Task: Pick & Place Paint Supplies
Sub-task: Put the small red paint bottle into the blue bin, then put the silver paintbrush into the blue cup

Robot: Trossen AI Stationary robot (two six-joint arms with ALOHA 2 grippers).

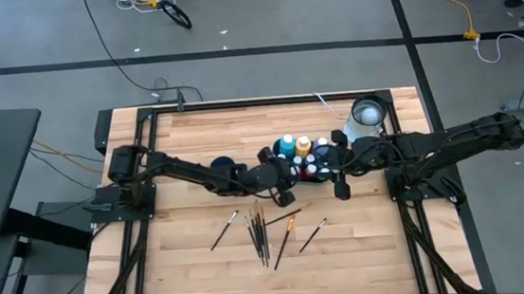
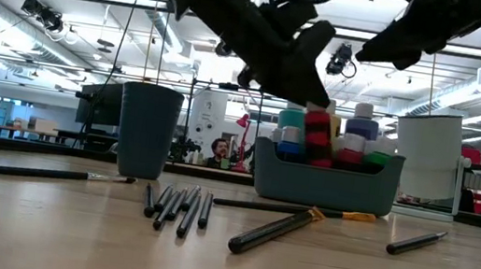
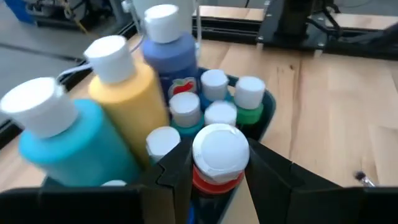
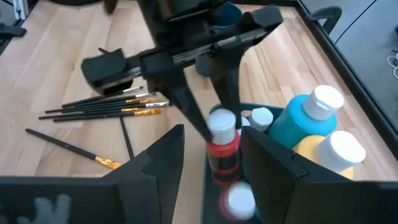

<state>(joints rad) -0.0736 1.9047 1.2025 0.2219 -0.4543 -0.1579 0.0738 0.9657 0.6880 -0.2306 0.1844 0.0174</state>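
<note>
From above, I have both arms meeting over the grey bin (image 1: 303, 162) of paint bottles at mid tabletop (image 1: 205, 257); the brushes (image 1: 260, 233) lie loose nearer me, clear of the arms, with a white cup (image 1: 366, 116) far right.

At table level, the bin stands right of a dark cup (image 2: 147, 129), brushes scattered in front.

Through my left wrist, the left end effector (image 3: 214, 171) is opening around a red bottle's top, upright, over crowded neighbours.

Through my right wrist, the right end effector (image 4: 211, 155) straddles that same bottle, jaws part open; I judge a handover or steadying.
</note>
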